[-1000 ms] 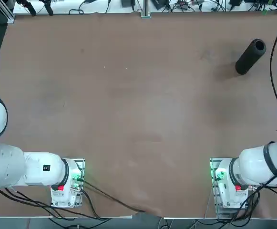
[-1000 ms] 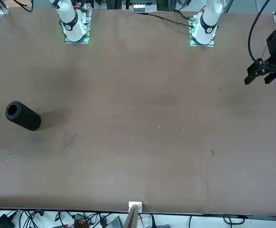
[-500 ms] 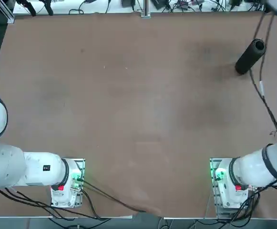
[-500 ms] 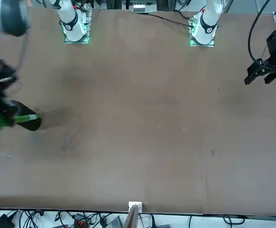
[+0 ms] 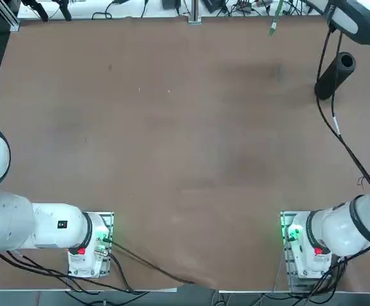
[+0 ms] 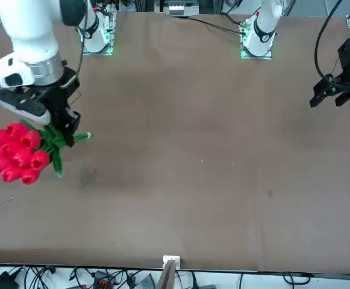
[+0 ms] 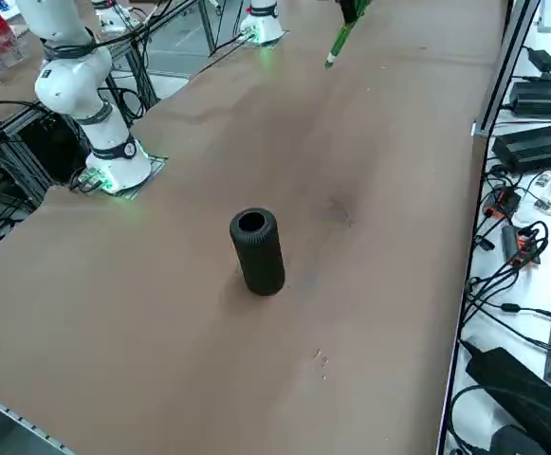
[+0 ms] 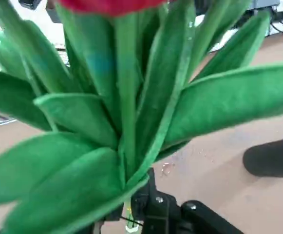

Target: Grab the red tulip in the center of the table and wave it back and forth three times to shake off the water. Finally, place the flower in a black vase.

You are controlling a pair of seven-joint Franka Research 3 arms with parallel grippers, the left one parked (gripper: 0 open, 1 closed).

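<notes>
The right gripper (image 6: 65,129) hangs in the air above the table (image 6: 187,180), on the side of the working arm and toward the far edge from the robot's bases, with the white arm reaching down to it from above in the front view. Its fingers are clamped on the bound stalk of the red tulip (image 6: 19,154), so the bunch is lifted clear of the tabletop. In the front view the red blooms point out past the gripper toward the table's side edge, the green leaves fan just beside the black fingers, and the pale tip of the stalk sticks out on the other side of the gripper, toward the middle of the table. The bunch is steeply tilted, blooms up and stalk tip down. The right wrist view is almost filled by the broad green leaves of the red tulip (image 8: 126,112), with a strip of red bloom at the far end and the stalk running down into the dark gripper body. The black vase (image 7: 257,251) stands upright on the table with its round mouth open to the top; in the top view the black vase (image 5: 335,75) sits near the far corner on the right arm's side, and it stands apart from the flower and the gripper.
</notes>
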